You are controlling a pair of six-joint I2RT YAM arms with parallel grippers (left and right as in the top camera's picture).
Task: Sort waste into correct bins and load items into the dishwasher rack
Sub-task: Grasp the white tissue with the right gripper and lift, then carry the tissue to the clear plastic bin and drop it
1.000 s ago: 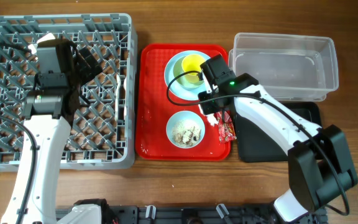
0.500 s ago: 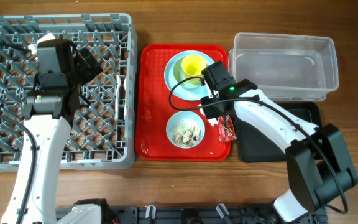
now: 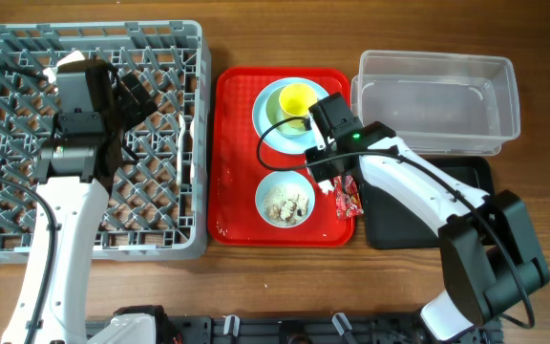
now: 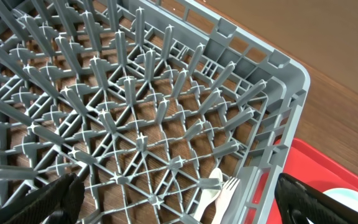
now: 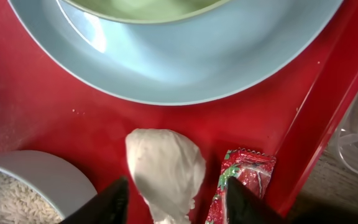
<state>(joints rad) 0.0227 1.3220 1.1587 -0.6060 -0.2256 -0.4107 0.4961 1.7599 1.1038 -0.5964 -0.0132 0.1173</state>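
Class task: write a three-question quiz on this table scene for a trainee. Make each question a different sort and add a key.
1. True or false: the spoon and fork lie inside the rack.
2. Multiple choice: what lies between the fingers of the right gripper? A, the tissue. B, the fork. C, the spoon.
3. Fill the gap: the cup stands on the pale blue ____.

Key:
1. True.
2. A. The fingers stand apart, one on each side of the tissue.
3. plate.
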